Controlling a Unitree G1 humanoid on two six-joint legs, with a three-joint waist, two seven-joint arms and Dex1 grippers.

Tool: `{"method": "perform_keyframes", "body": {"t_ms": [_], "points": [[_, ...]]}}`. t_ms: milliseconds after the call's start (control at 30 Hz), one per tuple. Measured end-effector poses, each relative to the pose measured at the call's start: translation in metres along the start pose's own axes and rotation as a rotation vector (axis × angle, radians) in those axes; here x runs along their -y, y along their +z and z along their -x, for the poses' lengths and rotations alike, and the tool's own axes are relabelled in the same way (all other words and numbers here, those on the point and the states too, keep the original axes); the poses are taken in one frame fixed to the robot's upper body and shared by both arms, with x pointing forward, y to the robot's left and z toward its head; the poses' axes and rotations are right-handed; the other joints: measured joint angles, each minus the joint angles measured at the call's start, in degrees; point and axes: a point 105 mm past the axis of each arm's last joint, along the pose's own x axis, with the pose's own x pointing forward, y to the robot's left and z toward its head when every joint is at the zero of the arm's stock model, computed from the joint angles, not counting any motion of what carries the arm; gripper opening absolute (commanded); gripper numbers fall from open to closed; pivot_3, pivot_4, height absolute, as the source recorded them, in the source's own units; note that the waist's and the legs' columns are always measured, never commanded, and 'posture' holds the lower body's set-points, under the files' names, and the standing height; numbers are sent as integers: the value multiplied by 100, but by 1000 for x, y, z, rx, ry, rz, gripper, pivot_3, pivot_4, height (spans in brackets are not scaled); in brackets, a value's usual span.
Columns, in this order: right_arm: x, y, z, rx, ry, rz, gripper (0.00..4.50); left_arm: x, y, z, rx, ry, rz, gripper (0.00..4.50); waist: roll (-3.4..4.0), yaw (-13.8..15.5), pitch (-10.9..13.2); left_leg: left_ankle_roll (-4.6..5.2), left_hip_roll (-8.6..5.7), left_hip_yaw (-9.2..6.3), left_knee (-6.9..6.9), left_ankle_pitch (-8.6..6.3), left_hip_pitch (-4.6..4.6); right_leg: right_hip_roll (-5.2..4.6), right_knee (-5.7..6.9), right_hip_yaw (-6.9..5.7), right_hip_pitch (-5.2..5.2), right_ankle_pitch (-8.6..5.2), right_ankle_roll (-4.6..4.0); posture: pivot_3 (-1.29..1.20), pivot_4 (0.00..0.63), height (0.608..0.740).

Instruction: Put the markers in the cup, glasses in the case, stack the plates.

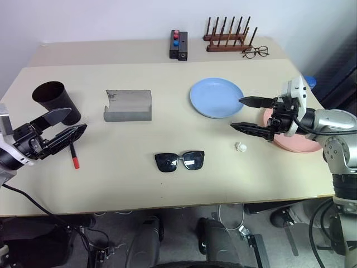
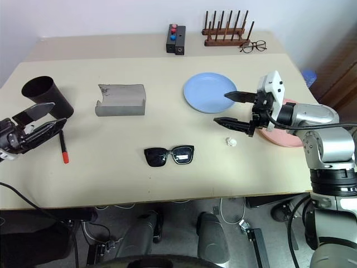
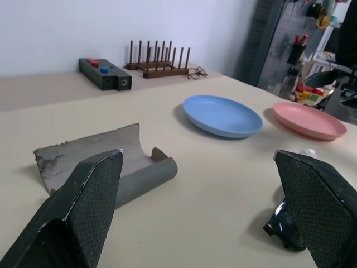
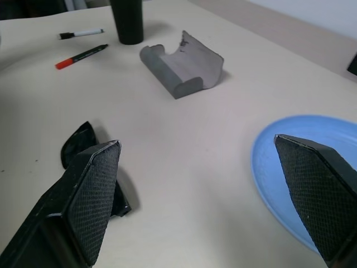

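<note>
Both grippers empty, fingers spread: left gripper (image 1: 58, 127) over red-capped marker (image 1: 73, 157) could roll it off bench (image 1: 167, 178); right gripper (image 1: 251, 114) could nudge blue plate (image 1: 216, 97).

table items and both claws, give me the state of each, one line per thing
cup: upright, empty as far as shows
case: flap open, nothing inside
sunglasses: folded, lying on the table
red-capped marker: capped, lying flat by the cup
blue plate: flat, bare
pink plate: flat, unstacked
left claw: open, holding nothing
right claw: open, holding nothing
</note>
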Motion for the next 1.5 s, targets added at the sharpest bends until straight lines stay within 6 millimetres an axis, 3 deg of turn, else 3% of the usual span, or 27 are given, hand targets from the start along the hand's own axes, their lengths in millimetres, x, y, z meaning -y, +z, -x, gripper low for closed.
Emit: {"method": "perform_keyframes", "body": {"t_ms": [133, 200, 267, 367, 633, 1033, 1167, 1367, 1500], "points": [[-4, 5, -3, 14, 3, 13, 4477, -2, 0, 0, 2, -11, 8, 4500, 2, -39, 1, 2, -21, -59, 0, 2, 1, -10, 1, -48, 36, -7, 9, 0, 150, 740], [-6, 5, -4, 14, -4, 5, 4477, -4, 3, -2, 2, -14, 3, 4500, 8, -130, 4, 2, -145, -291, 2, 9, 5, -58, 29, -171, 110, -42, 65, 0, 150, 740], [-4, 6, -5, 14, -32, 4, 4477, -6, 3, -1, -3, -14, 7, 4500, 18, -194, 9, -6, -219, -453, 0, 15, 8, -53, 81, -158, 102, -118, 91, 0, 150, 740], [-3, 1, -5, 10, -57, -13, 4477, -7, 3, -1, -15, -21, 5, 4500, 24, -103, 10, -30, -185, -408, -15, 29, 4, -15, 91, -144, 89, -104, 25, 0, 150, 740], [-9, 1, -19, 34, -46, 1, 4477, -16, 3, 5, -33, 26, -12, 4500, 24, -44, 10, -32, -131, -324, -13, 29, 7, -6, 87, -105, 68, -111, -19, 0, 150, 740], [-23, 0, -46, 81, 6, -22, 4477, -64, -13, 59, -180, 411, -44, 4500, 20, -6, 7, -40, -116, -307, -15, 24, 5, -4, 72, -96, 65, -104, -27, 0, 150, 740], [-37, 5, -61, 126, 41, -20, 4477, -87, -20, 84, -240, 604, -43, 4500, 21, -23, 8, -38, -109, -307, -22, 25, 4, 5, 72, -93, 57, -104, -27, 0, 150, 740], [-51, 7, -71, 143, 102, -10, 4477, -118, -14, 117, -314, 838, -57, 4500, 19, 20, 6, -41, -111, -299, -21, 24, 5, 6, 71, -94, 58, -103, -26, 0, 150, 740], [-60, 8, -74, 158, 134, -10, 4477, -134, -27, 118, -351, 903, -20, 4500, 11, 18, 2, -44, -115, -289, -21, 25, 5, 7, 71, -95, 59, -101, -23, 0, 150, 740]]}}
